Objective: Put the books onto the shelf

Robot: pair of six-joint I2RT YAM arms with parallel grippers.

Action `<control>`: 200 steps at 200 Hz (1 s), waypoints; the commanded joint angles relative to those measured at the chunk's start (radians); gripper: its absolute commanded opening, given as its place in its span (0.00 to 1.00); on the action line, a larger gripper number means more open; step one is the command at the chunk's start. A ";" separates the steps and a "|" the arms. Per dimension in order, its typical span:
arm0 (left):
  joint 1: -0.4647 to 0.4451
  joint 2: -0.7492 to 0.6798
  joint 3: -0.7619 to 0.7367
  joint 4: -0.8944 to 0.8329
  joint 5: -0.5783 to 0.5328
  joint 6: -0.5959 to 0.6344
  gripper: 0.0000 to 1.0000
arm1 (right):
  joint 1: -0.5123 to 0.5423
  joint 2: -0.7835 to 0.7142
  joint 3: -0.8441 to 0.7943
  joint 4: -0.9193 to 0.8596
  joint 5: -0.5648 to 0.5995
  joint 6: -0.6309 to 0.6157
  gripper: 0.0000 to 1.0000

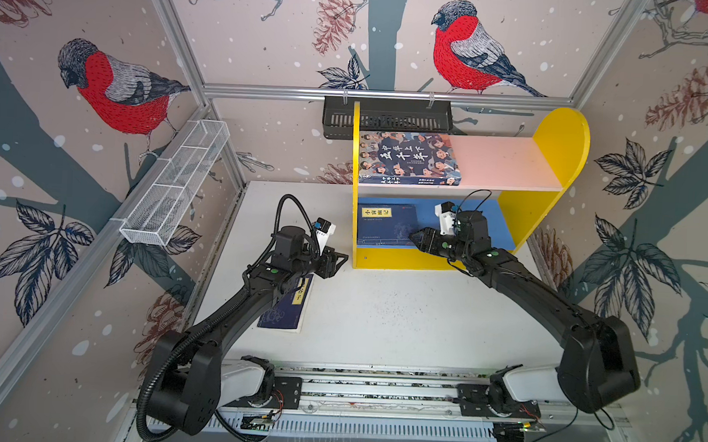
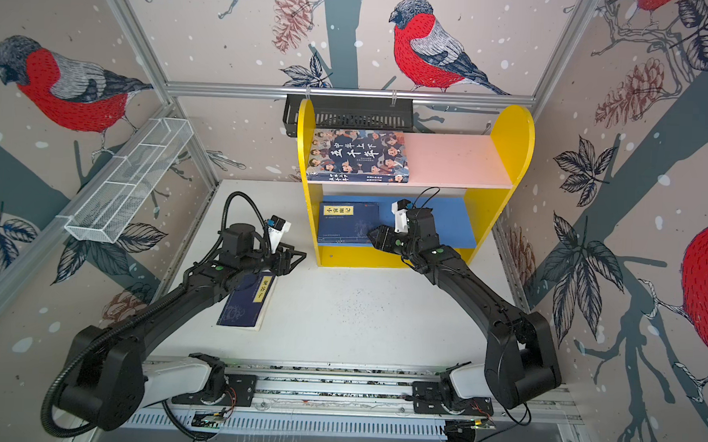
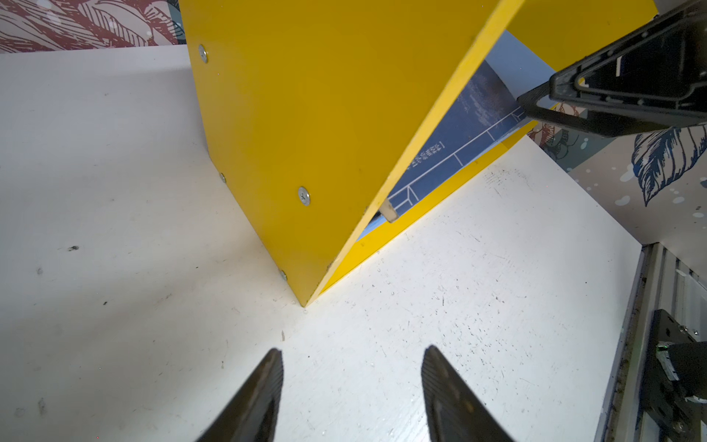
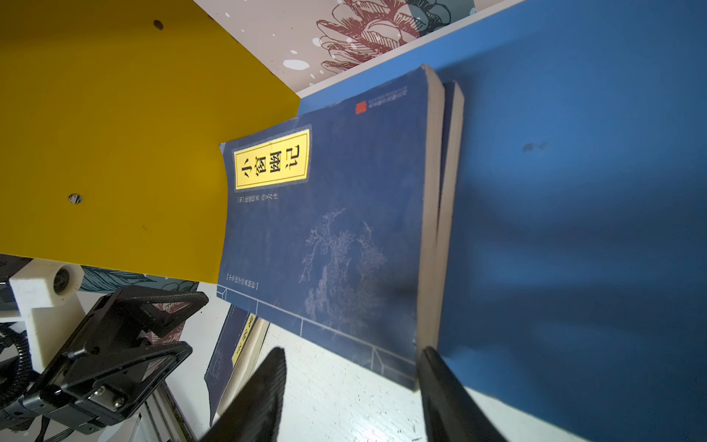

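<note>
**Both top views:** The shelf (image 1: 560, 133) (image 2: 511, 130) stands at the back edge of the worktop (image 1: 401, 316) (image 2: 360, 314), right of the middle. The big book (image 1: 405, 156) (image 2: 358, 153) lies flat on the left end of the pink board (image 1: 509, 161). A navy stack (image 1: 385, 225) (image 2: 344, 223) lies flat on the left end of the blue board (image 1: 504, 221). My right gripper (image 1: 416, 237) (image 2: 374, 235) sits at the stack's front right corner. One loose book (image 1: 285, 310) (image 2: 248, 304) lies near the worktop's left edge, partly under my left arm. My left gripper (image 1: 337, 262) (image 2: 296, 258) hangs just off the shelf's front left corner.

**Left wrist:** I see the left gripper (image 3: 352, 382) about half open over bare worktop, holding nothing. The shelf's yellow side (image 3: 306, 114) is ahead, with the stack (image 3: 459, 134) inside.

**Right wrist:** The right gripper (image 4: 352, 382) is also about half open and clamps nothing. One fingertip (image 4: 432, 367) stands just beside the page edges of the stack (image 4: 325, 229), at the corner overhanging the blue board's front edge. I cannot tell whether it touches. Two books show in the stack, the lower one offset sideways. The loose book (image 4: 233, 352) lies on the worktop beyond.
</note>
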 commanded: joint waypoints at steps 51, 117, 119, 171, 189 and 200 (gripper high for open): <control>-0.006 0.008 -0.001 0.070 -0.009 -0.018 0.59 | 0.007 0.001 0.023 -0.008 0.014 -0.027 0.57; -0.013 0.052 0.003 0.150 -0.003 0.013 0.57 | 0.012 0.012 0.031 -0.010 0.024 -0.030 0.59; -0.013 0.053 0.002 0.154 -0.003 0.015 0.57 | 0.011 0.011 0.032 -0.012 0.026 -0.030 0.59; -0.018 0.086 -0.011 0.279 -0.001 0.042 0.56 | 0.003 -0.056 -0.011 -0.029 0.083 -0.016 0.63; -0.017 0.092 -0.034 0.338 0.020 0.061 0.56 | 0.001 -0.093 -0.040 -0.029 0.095 -0.006 0.64; -0.018 0.093 -0.050 0.381 0.034 0.085 0.55 | 0.000 -0.113 -0.055 -0.031 0.105 0.000 0.64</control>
